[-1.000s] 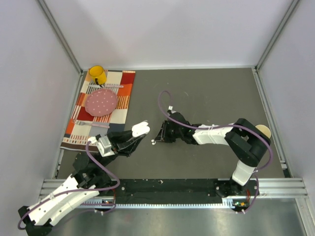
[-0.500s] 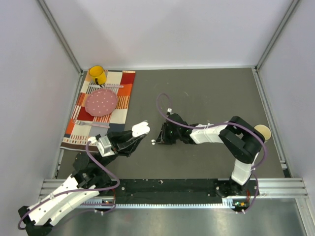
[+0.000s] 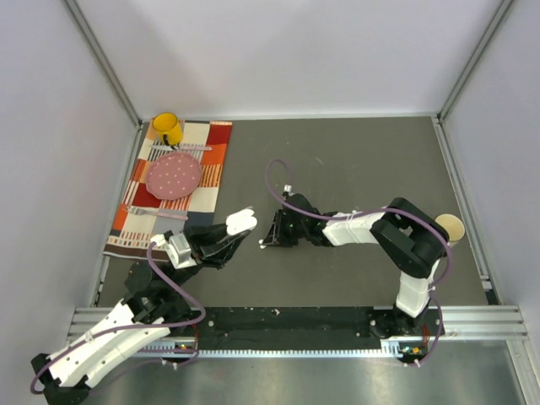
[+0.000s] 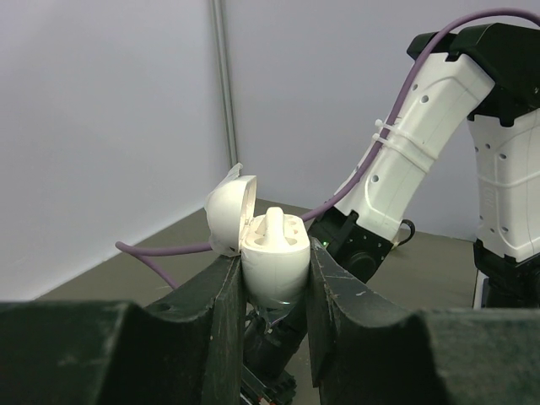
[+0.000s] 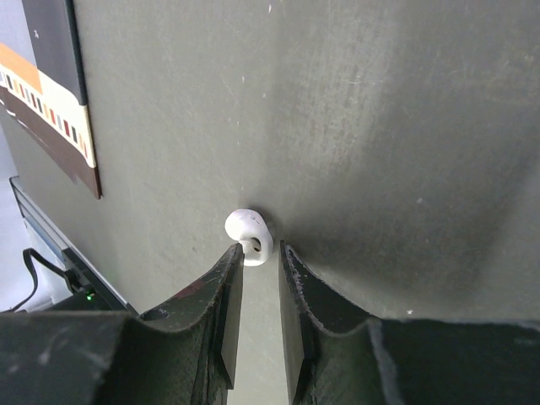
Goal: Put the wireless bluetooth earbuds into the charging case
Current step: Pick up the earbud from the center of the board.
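White plastic marks the task's things on the dark grey table (image 3: pixel 363 160), which the top view covers from left to right. At ten o'clock lies a striped placemat (image 3: pixel 207 169) bearing a yellow mug (image 3: pixel 166 128) and a pink dotted plate (image 3: pixel 175 174), all well apart from the work. Near the middle, toward seven o'clock, the left gripper (image 4: pixel 274 283) is clenched on the charging case (image 4: pixel 272 253), raised off the table with its lid (image 4: pixel 228 211) tipped back toward ten o'clock. One seated earbud (image 4: pixel 275 223) appears to stand in a well already. Just at three o'clock of the case, the right gripper (image 5: pixel 256 257) reaches low over the table with its jaws narrowly apart. A loose earbud (image 5: pixel 248 233) sits at their very tips, touching the surface. Whether it is pinched or merely bracketed cannot be told. The step in hand is judged to be the pickup of this second earbud. The next move likely calls for a sure pinch, a lift, and a carry toward nine o'clock, with the stem lined up over the free well.
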Robot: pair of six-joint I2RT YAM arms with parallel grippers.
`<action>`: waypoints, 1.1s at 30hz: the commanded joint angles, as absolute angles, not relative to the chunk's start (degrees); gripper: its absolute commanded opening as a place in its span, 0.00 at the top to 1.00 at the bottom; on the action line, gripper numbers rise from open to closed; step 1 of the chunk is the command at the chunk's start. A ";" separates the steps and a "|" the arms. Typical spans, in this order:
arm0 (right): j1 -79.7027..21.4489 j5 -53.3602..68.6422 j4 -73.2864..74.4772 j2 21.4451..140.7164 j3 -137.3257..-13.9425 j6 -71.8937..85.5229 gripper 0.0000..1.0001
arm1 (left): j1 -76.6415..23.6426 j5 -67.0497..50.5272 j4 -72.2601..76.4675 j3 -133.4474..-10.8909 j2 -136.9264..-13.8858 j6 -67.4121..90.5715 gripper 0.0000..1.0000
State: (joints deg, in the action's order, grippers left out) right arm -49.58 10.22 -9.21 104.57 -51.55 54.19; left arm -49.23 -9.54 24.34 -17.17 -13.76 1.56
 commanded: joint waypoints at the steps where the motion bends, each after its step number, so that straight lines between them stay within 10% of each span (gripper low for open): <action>1: -49.22 10.11 -9.84 106.17 -53.44 54.14 0.76 | -49.31 -9.23 26.54 -17.05 -13.97 2.02 1.00; 33: -49.22 14.24 -18.45 106.71 -52.38 53.53 1.00 | -49.31 -9.40 25.93 -17.23 -13.97 2.29 1.00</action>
State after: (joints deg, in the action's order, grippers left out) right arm -49.58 13.45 -14.57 106.63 -51.88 54.11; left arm -49.23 -9.54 24.32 -17.17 -13.76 1.63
